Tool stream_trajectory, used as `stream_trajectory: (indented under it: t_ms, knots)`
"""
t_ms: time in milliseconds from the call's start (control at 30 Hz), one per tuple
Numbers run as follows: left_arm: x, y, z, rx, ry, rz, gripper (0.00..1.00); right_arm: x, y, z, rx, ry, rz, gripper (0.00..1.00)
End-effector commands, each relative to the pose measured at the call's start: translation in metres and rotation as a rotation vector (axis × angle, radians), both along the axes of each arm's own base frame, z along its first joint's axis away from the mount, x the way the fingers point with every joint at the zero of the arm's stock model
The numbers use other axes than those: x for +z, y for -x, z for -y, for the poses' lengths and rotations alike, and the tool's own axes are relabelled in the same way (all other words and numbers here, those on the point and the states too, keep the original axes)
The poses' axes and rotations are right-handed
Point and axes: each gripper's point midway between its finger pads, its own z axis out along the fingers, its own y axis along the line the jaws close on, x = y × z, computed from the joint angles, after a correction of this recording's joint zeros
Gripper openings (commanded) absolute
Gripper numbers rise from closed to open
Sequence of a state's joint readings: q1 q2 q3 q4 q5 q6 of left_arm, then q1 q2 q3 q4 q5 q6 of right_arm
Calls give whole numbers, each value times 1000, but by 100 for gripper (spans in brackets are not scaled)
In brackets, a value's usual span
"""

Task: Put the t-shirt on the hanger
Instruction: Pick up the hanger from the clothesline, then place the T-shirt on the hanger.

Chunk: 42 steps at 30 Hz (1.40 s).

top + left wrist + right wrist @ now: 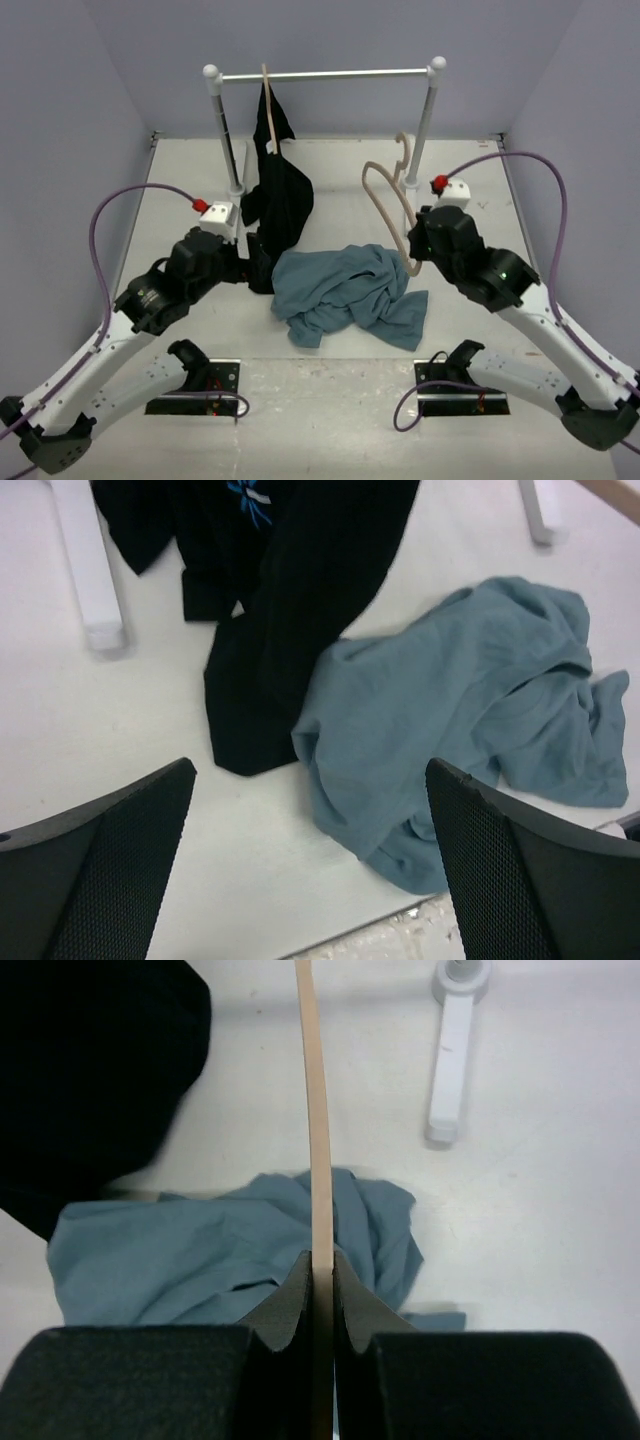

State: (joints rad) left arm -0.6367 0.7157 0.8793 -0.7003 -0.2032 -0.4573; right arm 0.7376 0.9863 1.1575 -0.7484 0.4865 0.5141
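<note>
Top: shows t-shirt (350,295) heaped mid-desk, hanger (380,205) raised at right, lower end in view just below the gripper; white desk (180,210), lilac walls (60,100).
Left wrist: shows left jaws released, partly cropped, near t-shirt (450,720).
Right wrist: shows right jaws clenched on hanger (318,1110).

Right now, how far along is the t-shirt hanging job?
Done: the right hand has the hanger clamped between its fingers. In hand: the left hand hangs open near the t-shirt, gripping nothing. Left: everything else; the t-shirt lies heaped on the table, no part on the hanger.
</note>
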Motion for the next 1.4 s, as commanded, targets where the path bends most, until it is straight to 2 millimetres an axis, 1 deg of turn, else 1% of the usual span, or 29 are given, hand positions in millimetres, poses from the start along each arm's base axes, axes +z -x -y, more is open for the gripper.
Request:
stream_trajectory:
  t_ms: [0, 33, 100, 133, 200, 233, 300, 367, 400, 467, 533, 600, 800, 867, 933, 967, 1033, 1100, 1133, 1167, 1233, 1267, 1300, 1367]
  knots:
    - [-23, 17, 29, 38, -28, -70, 96, 0, 33, 49, -123, -47, 39, 0]
    - [-33, 24, 43, 33, -54, -80, 95, 3, 43, 61, -145, -53, 51, 0]
    - [-49, 38, 67, 27, -110, -84, 94, 12, 55, 77, -168, -71, 76, 0]
    - [-55, 45, 79, 20, -137, -79, 94, 19, 61, 83, -173, -84, 93, 0]
    - [-67, 57, 110, -1, -220, -53, 92, 27, 70, 93, -168, -82, 113, 0]
    - [-78, 60, 120, -10, -278, -44, 89, 30, 74, 96, -166, -81, 115, 0]
    - [-89, 59, 134, -16, -345, -32, 79, 34, 78, 101, -169, -85, 122, 0]
    - [-101, 53, 153, -30, -416, -5, 64, 34, 82, 104, -168, -86, 118, 0]
    - [-106, 49, 160, -41, -441, 13, 58, 33, 83, 104, -165, -85, 113, 0]
    - [-115, 39, 172, -56, -478, 20, 54, 30, 85, 105, -161, -85, 112, 0]
    - [-120, 32, 176, -51, -504, 23, 54, 25, 85, 105, -164, -80, 103, 0]
    - [-121, 26, 175, -34, -519, 29, 54, 20, 85, 103, -159, -76, 90, 0]
    - [-116, 14, 171, -3, -511, 38, 59, 3, 80, 91, -127, -62, 50, 0]
    - [-121, 7, 169, 0, -508, 23, 58, -1, 77, 86, -117, -61, 43, 0]
    - [-126, 2, 167, 3, -507, 15, 54, -4, 75, 83, -110, -59, 35, 0]
    - [-129, 1, 166, 3, -511, 9, 49, -7, 74, 81, -104, -56, 31, 0]
    - [-132, 0, 168, -3, -510, 6, 43, -10, 73, 78, -98, -51, 23, 0]
    - [-136, 0, 168, -8, -515, 0, 31, -13, 71, 76, -94, -43, 16, 0]
    - [-137, 0, 168, -9, -515, -1, 27, -14, 71, 75, -87, -44, 14, 0]
    - [-137, 0, 167, -8, -515, -3, 19, -14, 71, 73, -79, -47, 14, 0]
    - [-136, -1, 168, -12, -507, -4, 8, -14, 72, 70, -62, -53, 14, 0]
    - [-133, -1, 168, -12, -498, -3, 1, -13, 73, 69, -53, -57, 15, 0]
    - [-133, -1, 168, -12, -498, -3, 0, -12, 74, 70, -48, -59, 18, 0]
    - [-126, -3, 166, -9, -486, 2, 0, -7, 78, 71, -28, -70, 34, 0]
